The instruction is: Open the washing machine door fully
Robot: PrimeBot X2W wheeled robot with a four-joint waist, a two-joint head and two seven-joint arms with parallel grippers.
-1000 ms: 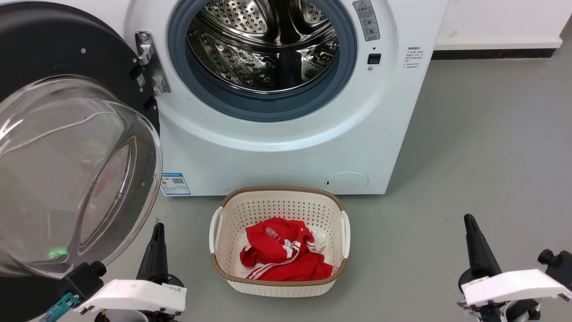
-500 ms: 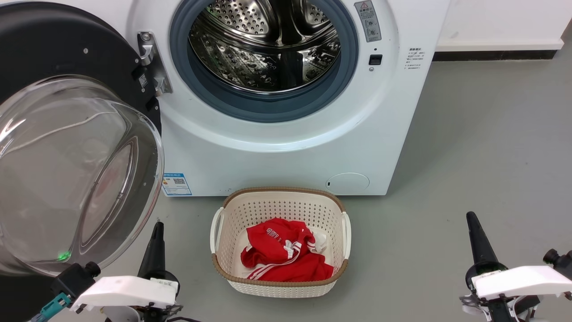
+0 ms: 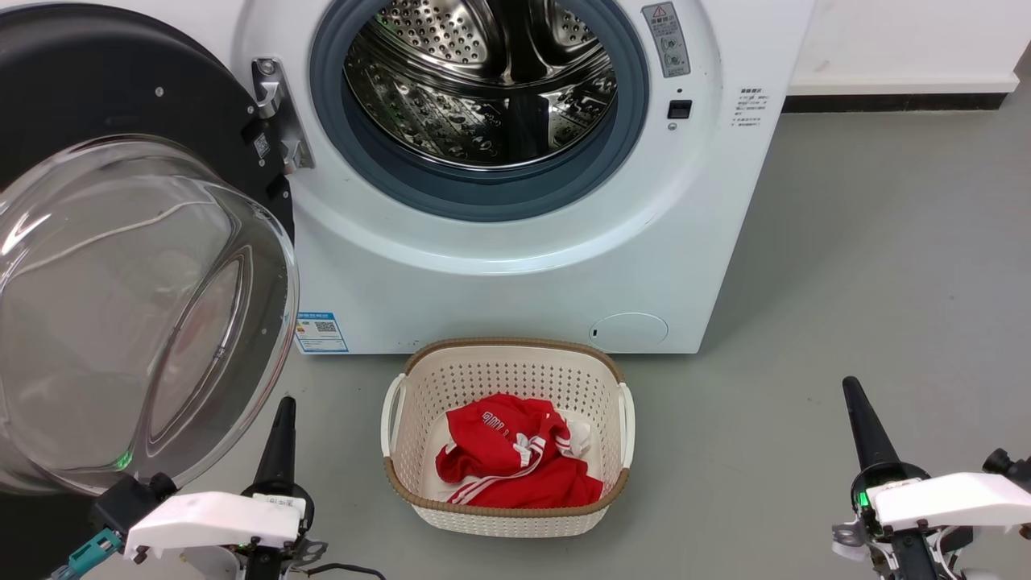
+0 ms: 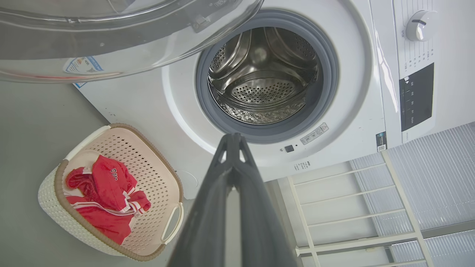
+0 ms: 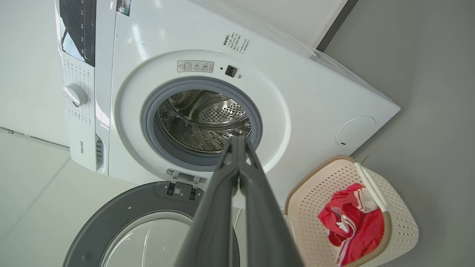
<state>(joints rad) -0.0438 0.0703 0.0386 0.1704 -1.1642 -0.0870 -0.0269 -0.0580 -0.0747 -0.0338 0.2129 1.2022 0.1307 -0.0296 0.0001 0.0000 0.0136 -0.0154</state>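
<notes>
One washing machine door (image 3: 121,89) hangs swung wide, left of one washing machine (image 3: 499,282); one basket (image 3: 499,374) sits on the floor before it. Left fingers (image 3: 280,443) and right fingers (image 3: 862,427), two pairs, are pinched together, empty.

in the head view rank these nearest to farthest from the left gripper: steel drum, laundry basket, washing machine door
1. washing machine door, swung open at the left, close beside the left gripper.
2. laundry basket, on the floor to the gripper's right.
3. steel drum, inside the washing machine, farthest back.
</notes>
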